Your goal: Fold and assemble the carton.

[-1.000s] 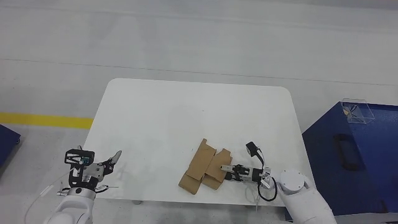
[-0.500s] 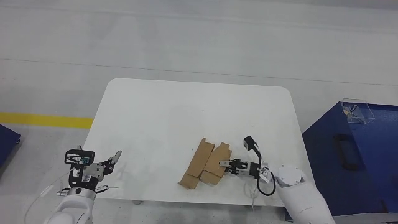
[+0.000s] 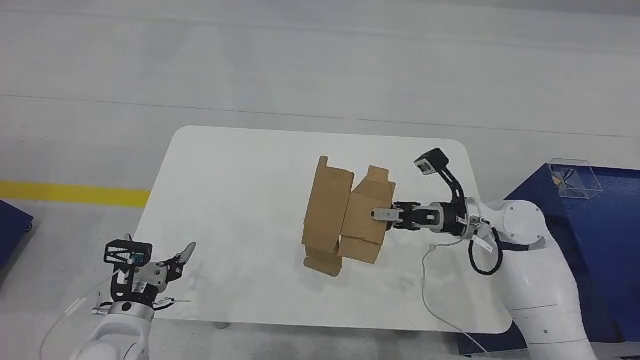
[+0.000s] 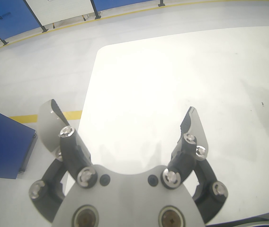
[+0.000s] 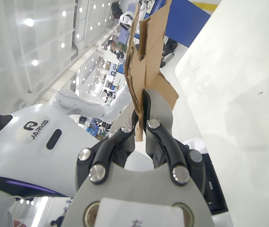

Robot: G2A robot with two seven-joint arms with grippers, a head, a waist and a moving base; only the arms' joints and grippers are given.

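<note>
Top view: the right hand had swung the flat brown cardboard carton up from the white worktop's lower edge to frame centre. That reads as pickup done, folding next.

Left wrist view: the left hand gaped wide, empty.

Right wrist view: the right hand pinched the carton's edge.

A dark logo with one short word in capitals is printed on a white partition panel in the left wrist view. The same mark is seen, fainter, on the blue panel beside it. In the right wrist view a white label is fixed on the base of the right gripper; its dark mark is cut off and cannot be read. Letters are also carried by a distant sign.
</note>
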